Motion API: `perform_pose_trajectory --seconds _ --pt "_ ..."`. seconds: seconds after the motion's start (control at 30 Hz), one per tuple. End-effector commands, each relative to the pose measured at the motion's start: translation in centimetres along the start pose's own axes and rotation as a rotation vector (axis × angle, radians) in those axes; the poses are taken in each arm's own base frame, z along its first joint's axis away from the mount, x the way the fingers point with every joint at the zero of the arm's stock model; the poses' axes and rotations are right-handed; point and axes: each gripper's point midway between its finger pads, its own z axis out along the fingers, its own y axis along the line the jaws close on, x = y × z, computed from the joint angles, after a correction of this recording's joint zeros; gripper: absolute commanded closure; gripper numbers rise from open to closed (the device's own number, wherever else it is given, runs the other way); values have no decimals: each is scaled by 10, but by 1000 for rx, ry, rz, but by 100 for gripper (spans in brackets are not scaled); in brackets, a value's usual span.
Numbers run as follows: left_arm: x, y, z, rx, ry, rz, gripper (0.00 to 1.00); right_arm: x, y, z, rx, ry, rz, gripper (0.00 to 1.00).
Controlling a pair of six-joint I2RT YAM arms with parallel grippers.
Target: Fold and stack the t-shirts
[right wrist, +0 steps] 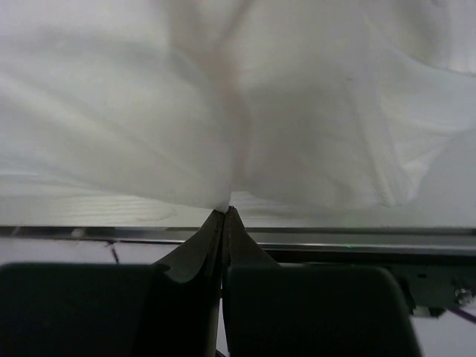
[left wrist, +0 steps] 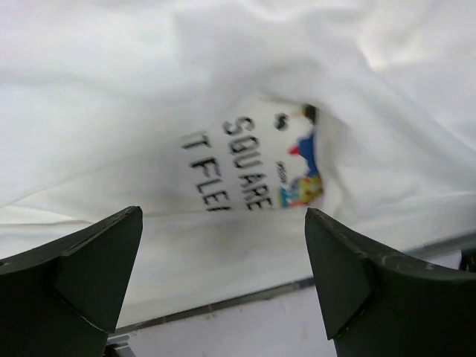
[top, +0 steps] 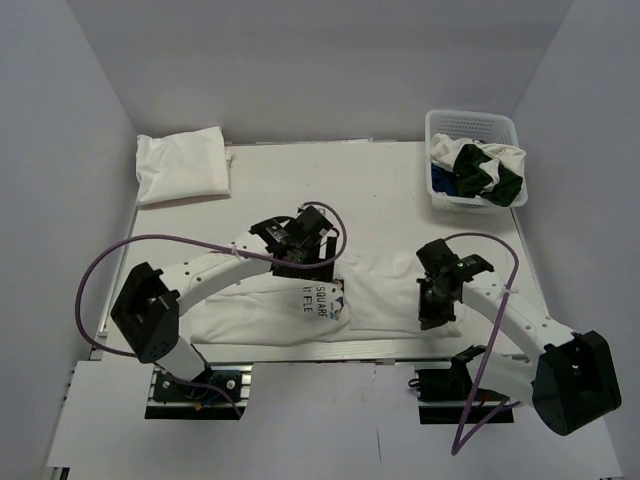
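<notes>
A white t-shirt (top: 385,290) with a colourful print and black text (top: 325,300) lies rumpled near the table's front edge. My left gripper (top: 300,262) hovers over its middle, just behind the print. In the left wrist view that gripper (left wrist: 223,216) is open wide, nothing between its fingers, the print (left wrist: 256,171) beyond them. My right gripper (top: 435,312) sits at the shirt's right part. In the right wrist view it (right wrist: 225,210) is shut, pinching a gathered point of the white t-shirt (right wrist: 223,111), which drapes from the tips.
A folded white t-shirt (top: 180,165) lies at the back left corner. A white lattice basket (top: 475,122) at the back right holds dark green (top: 470,170), blue (top: 440,178) and white cloth. The metal front edge (right wrist: 335,236) runs just beneath the held cloth.
</notes>
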Motion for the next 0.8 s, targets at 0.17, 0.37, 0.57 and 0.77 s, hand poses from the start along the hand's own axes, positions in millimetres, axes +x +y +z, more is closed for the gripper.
perform_pose_trajectory --seconds 0.17,0.37,0.57,0.77 --pt "-4 84 19 -279 17 -180 0 -8 -58 -25 381 -76 200 100" --pt "-11 117 21 -327 -13 -272 0 -12 -40 -10 310 -7 133 89" --pt "15 150 30 -401 48 -395 0 -36 -21 -21 225 -47 46 24" --pt "45 178 42 -466 123 -502 0 -98 29 -46 1 -274 -9 10"
